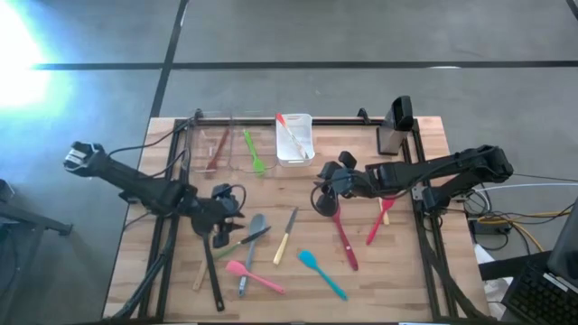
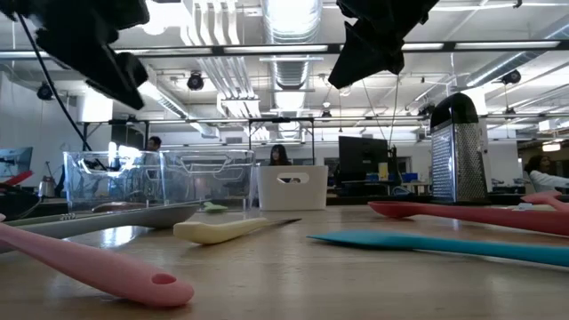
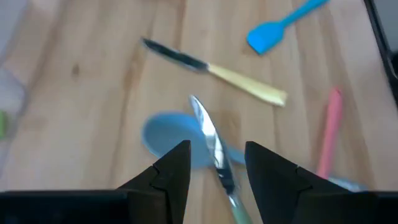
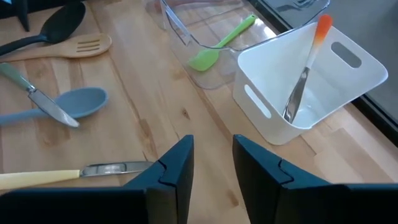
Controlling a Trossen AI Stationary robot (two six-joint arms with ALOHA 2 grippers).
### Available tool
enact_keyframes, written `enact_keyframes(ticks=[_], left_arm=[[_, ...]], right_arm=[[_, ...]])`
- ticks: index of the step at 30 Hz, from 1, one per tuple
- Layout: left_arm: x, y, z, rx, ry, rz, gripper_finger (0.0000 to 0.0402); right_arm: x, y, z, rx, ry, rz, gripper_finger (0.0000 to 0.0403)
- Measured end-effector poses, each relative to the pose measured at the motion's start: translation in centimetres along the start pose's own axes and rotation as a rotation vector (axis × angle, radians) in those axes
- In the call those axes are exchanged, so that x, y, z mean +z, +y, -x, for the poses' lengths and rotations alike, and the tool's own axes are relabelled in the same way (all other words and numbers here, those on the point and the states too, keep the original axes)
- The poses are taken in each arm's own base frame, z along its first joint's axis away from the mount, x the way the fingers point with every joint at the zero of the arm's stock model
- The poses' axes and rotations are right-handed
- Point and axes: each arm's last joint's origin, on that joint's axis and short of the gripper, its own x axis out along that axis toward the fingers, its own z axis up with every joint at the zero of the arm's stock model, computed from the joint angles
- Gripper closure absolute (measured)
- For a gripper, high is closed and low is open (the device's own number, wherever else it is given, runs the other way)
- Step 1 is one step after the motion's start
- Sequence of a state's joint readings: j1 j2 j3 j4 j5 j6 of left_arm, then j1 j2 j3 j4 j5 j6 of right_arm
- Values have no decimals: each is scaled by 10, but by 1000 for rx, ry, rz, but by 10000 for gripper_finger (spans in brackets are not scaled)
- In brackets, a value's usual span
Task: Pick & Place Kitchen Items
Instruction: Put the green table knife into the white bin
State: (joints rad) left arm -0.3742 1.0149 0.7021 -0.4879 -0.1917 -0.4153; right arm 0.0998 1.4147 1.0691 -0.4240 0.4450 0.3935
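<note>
Steel knife (image 3: 211,140) lies across the grey spoon (image 3: 165,134) under the open, empty left claw (image 3: 214,165), so grabbing could snag both; right claw (image 4: 211,158) also open, idle.

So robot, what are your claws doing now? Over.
Left claw open, over green-handled knife lying on grey spoon. Right claw open, empty, near white bin. Nothing blocking.
</note>
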Motion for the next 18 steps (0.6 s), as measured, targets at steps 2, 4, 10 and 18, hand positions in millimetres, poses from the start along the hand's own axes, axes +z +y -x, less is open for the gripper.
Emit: enact_keyframes(ticks=[2, 4, 10, 18], left_arm=[[-5, -4, 1, -27, 44, 7, 254], [-9, -6, 1, -56, 85, 25, 258], [-14, -6, -2, -67, 155, 88, 259], [-20, -9, -24, -15, 252, 65, 261]], right_arm=[[0, 0, 0, 0, 0, 0, 289], [0, 0, 0, 0, 0, 0, 285], [0, 0, 0, 1, -2, -1, 277], [1, 0, 0, 3, -7, -4, 268]])
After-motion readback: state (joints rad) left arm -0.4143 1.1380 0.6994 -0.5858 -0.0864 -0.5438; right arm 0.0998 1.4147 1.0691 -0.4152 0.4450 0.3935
